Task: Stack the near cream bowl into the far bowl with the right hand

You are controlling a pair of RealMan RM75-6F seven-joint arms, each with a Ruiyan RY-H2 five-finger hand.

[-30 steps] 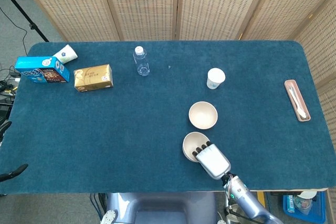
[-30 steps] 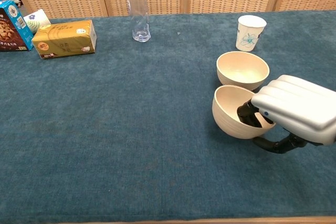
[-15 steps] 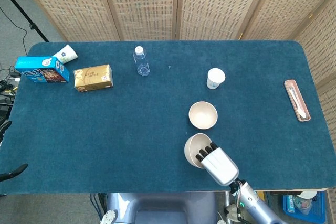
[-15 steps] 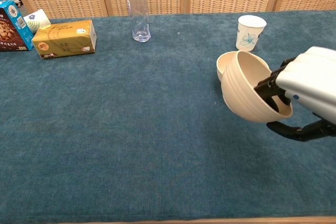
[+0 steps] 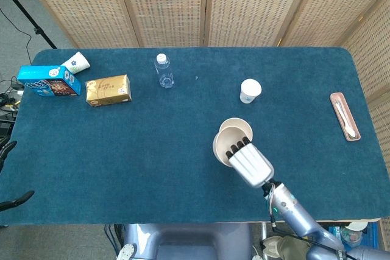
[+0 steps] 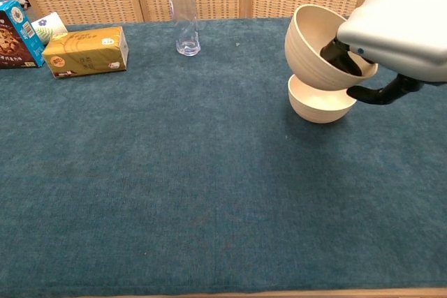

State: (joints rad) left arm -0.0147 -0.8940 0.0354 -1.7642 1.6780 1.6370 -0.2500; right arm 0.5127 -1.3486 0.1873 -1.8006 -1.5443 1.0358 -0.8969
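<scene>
The right robot hand (image 6: 401, 29) gripped the near cream bowl (image 6: 318, 47) by its rim, fingers inside. It hung tilted just above the far bowl (image 6: 321, 102), at its 7 o'clock, ready to nest.

Near cream bowl (image 6: 312, 45) airborne, tilted, in right hand (image 6: 401, 22), just above far bowl (image 6: 321, 105).

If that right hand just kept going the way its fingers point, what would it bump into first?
Probably the clear bottle at the back; the right hand points up-table with the near cream bowl, passing over the far bowl. Depth is uncertain.
</scene>
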